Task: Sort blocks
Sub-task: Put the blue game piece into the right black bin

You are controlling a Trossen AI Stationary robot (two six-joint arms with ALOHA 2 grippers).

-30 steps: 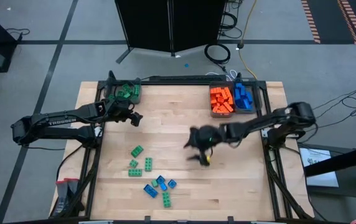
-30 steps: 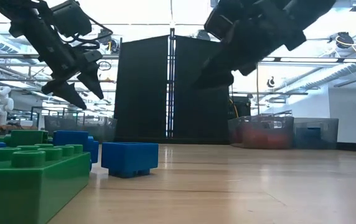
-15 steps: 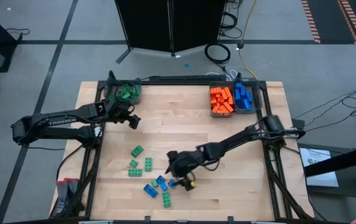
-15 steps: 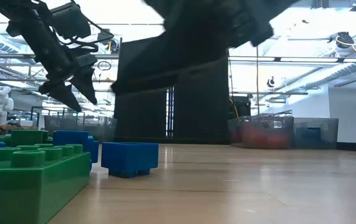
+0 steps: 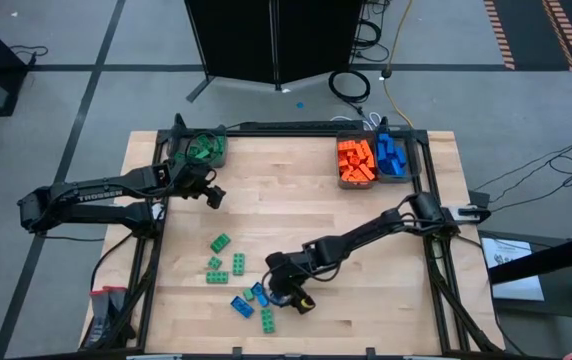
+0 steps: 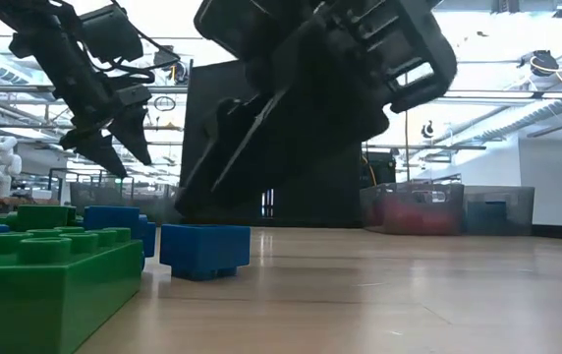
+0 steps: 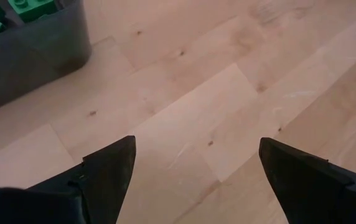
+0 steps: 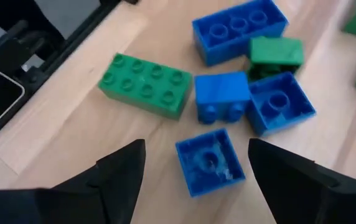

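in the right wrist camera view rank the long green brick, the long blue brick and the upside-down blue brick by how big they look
1. Long green brick and long blue brick: near enough alike to leave unranked.
2. Upside-down blue brick: smallest, though it lies nearest the camera.

the right gripper (image 5: 284, 291) is stretched low across the table (image 5: 296, 200), right over a cluster of blue and green blocks (image 5: 254, 301); more green blocks (image 5: 222, 258) lie just beyond it. the left gripper (image 5: 209, 194) hangs well apart, beside the green-filled bin (image 5: 199, 148).
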